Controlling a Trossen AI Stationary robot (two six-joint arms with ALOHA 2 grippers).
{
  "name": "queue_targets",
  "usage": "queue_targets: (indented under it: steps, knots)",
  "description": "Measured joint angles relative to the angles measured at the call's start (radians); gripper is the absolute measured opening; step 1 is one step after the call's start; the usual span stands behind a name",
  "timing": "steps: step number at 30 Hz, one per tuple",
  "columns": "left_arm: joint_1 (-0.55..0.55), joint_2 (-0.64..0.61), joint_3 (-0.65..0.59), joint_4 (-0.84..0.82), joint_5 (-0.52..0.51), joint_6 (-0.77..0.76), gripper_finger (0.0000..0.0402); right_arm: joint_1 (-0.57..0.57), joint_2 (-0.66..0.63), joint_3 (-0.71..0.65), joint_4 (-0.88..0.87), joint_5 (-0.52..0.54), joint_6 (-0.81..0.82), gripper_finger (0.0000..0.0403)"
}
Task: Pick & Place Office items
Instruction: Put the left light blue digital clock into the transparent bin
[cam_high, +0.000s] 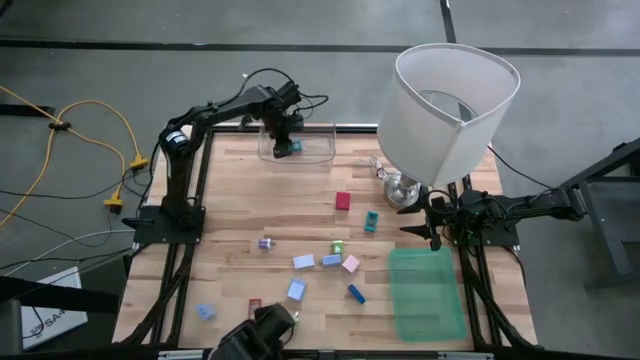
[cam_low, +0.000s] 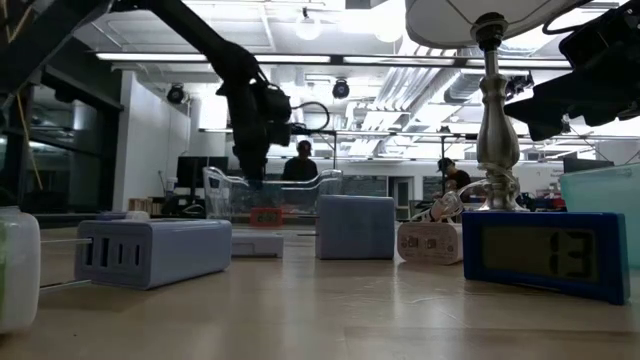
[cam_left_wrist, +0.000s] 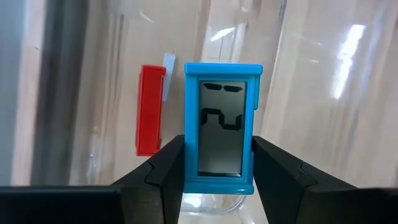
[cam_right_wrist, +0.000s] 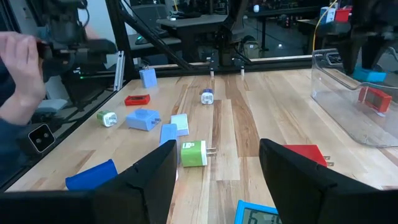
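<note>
My left gripper (cam_high: 287, 146) hangs over the clear bin (cam_high: 318, 150) at the table's far edge, shut on a small blue clock (cam_left_wrist: 222, 127). The right wrist view shows the same clock (cam_right_wrist: 374, 75) just above the bin's inside. A red item (cam_left_wrist: 150, 110) lies on the bin's floor. Several small coloured office items lie loose on the wood, among them a red block (cam_high: 343, 201) and a light blue piece (cam_high: 303, 262). My right gripper (cam_high: 428, 226) waits open at the table's right side, beside the lamp's base, with nothing between its fingers (cam_right_wrist: 152, 180). My left gripper pinches the blue clock by its two long sides (cam_left_wrist: 189, 163), near one short end, between its two fingers. The fingers come steeply from above and stand square to the clock's flat face. The clock hangs clear over the bin, its display facing the wrist camera.
A big white lamp (cam_high: 452, 100) stands at the far right, its metal base (cam_high: 403, 188) on the table. A green tray (cam_high: 425, 292) lies near right. A dark camera (cam_high: 262, 335) sits at the near edge. A person's hand (cam_right_wrist: 18, 62) shows beyond the table's near edge.
</note>
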Motion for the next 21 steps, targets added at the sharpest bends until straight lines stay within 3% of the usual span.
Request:
queue_targets:
  steps: [21]
  knots:
    - [-0.068, 0.060, 0.000, 0.050, -0.106, 0.034, 0.0152, 0.000, 0.000, 0.000, 0.000, 0.000, 0.000, 0.0215]
